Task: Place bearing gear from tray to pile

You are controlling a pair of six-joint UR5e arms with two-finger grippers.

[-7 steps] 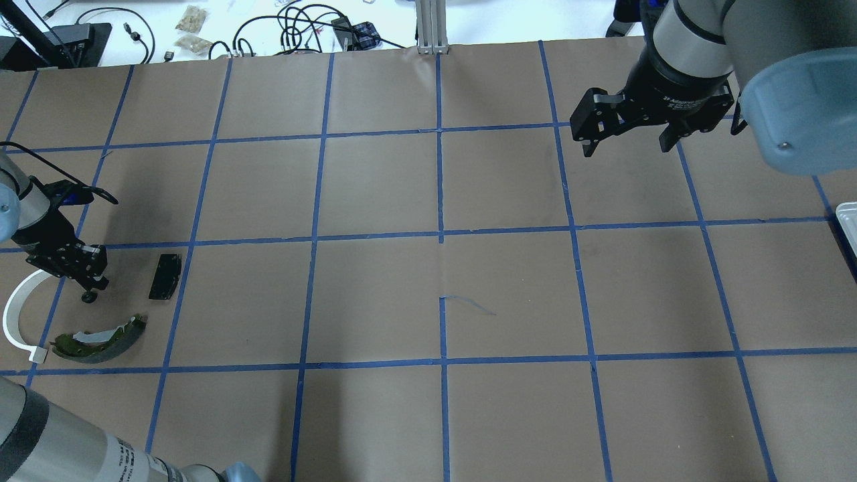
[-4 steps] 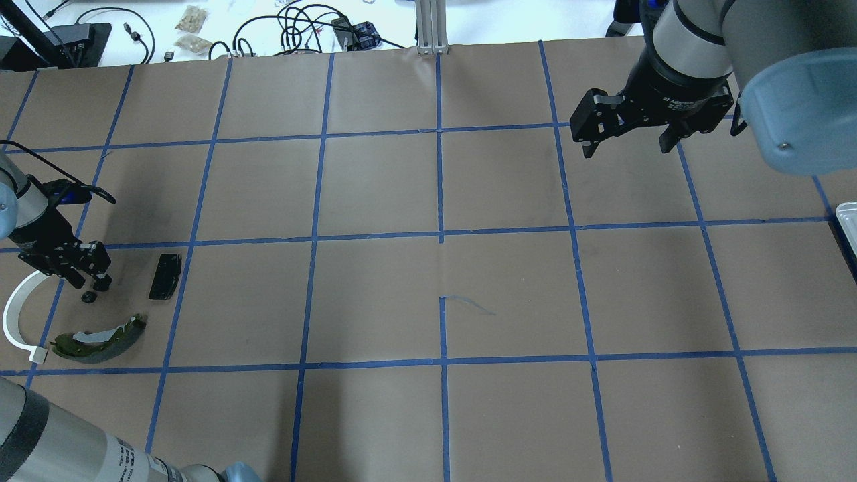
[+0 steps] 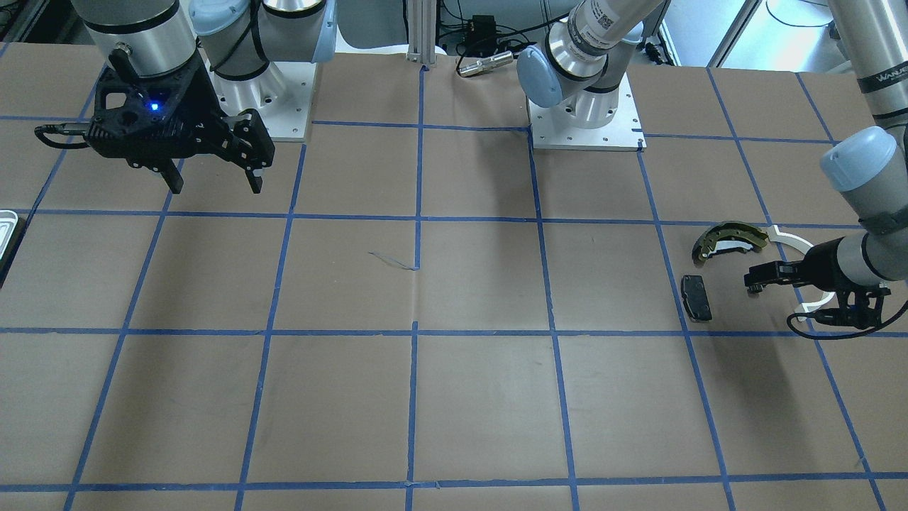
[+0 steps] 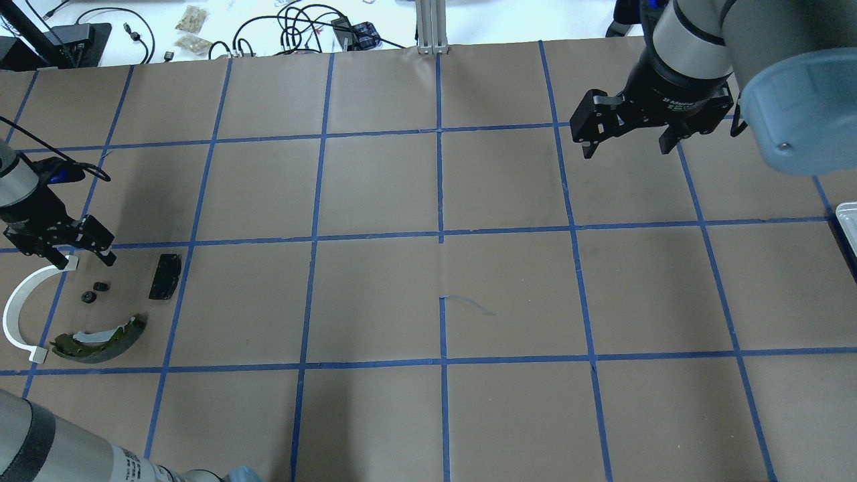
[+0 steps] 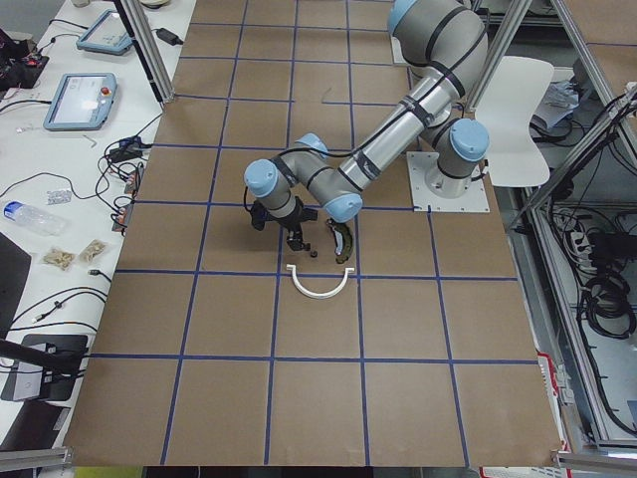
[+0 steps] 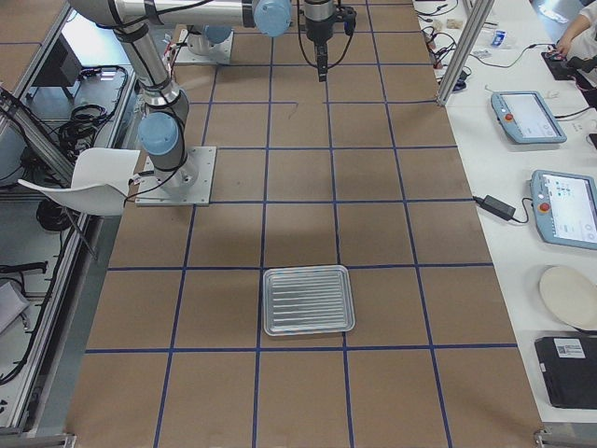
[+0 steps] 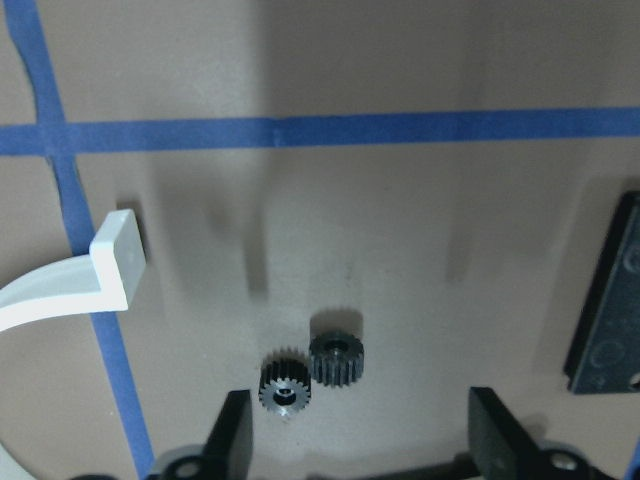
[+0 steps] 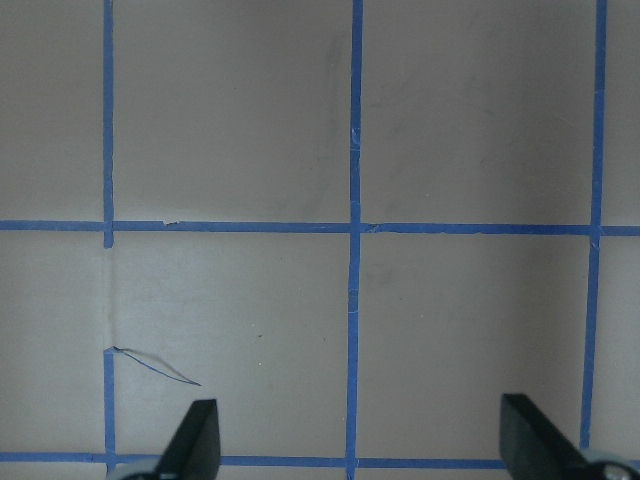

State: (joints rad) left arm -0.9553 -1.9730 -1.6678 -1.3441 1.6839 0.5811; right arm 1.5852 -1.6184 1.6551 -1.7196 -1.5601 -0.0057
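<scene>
Two small black bearing gears point(image 7: 336, 358) lie side by side on the brown paper, in the overhead view point(image 4: 100, 286) among the pile. The pile holds an olive brake shoe point(image 4: 100, 333), a white plastic arc point(image 4: 17, 314) and a black pad point(image 4: 165, 276). My left gripper point(image 4: 87, 260) is open and empty, raised just beyond the gears; it also shows in its wrist view point(image 7: 365, 440). My right gripper point(image 4: 627, 147) is open and empty, high over the far right of the table. The silver ribbed tray point(image 6: 308, 300) looks empty; only its edge point(image 4: 847, 224) shows overhead.
Blue tape lines divide the brown paper into squares. Cables and small bags lie past the far edge point(image 4: 294, 27). A metal post point(image 4: 432, 27) stands at the far middle. The arm bases point(image 3: 582, 121) sit at the robot's side.
My left gripper has let go of a gear beside the other one, opened and drawn up and away from the pile. My right gripper has barely moved.
</scene>
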